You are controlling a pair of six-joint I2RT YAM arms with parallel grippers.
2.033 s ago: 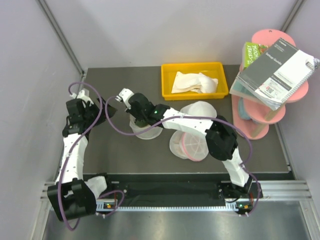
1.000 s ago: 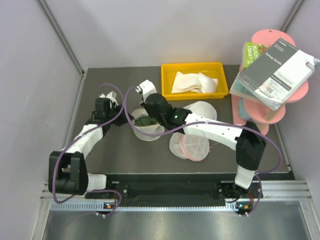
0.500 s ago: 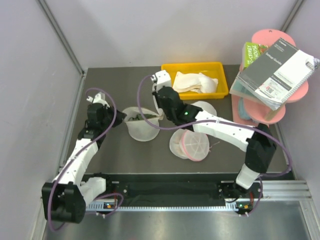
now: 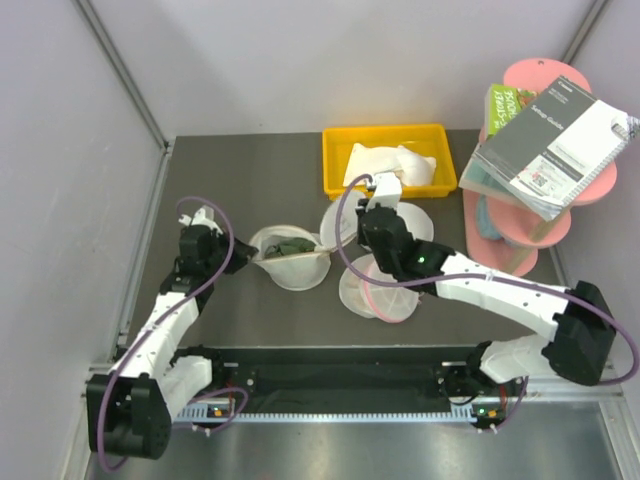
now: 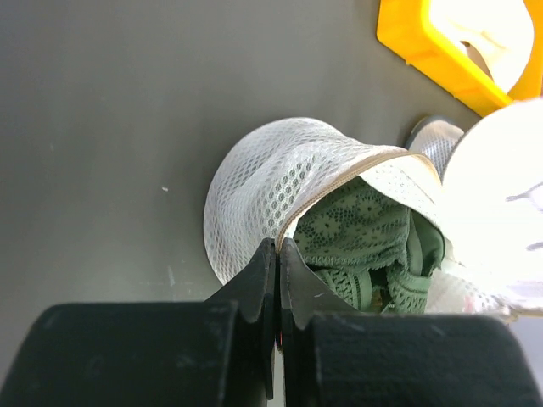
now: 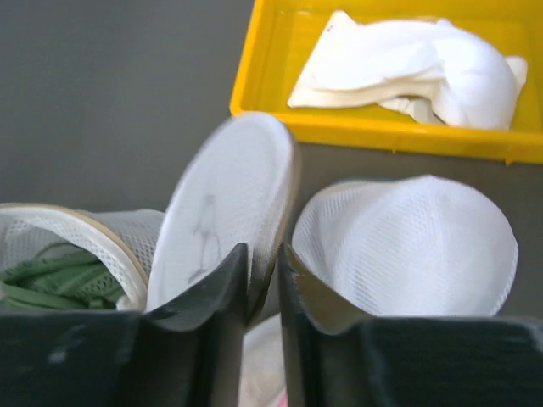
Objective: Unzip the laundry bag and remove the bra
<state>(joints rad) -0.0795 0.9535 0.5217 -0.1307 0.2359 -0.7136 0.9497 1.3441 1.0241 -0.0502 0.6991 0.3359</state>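
Revealing lace bra point(image 5: 365, 237), laundry bag point(image 5: 259, 182) pinched open

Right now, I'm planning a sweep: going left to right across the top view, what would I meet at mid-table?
left gripper → laundry bag → pink-rimmed mesh bag → pink shelf

In the left wrist view, the laundry bag point(image 5: 254, 186) wall is hiding part of the green bra point(image 5: 361, 237); its lid point(image 5: 501, 195) is washing out white and running off-frame. The yellow bin point(image 5: 424, 47) is being cropped at the top edge.
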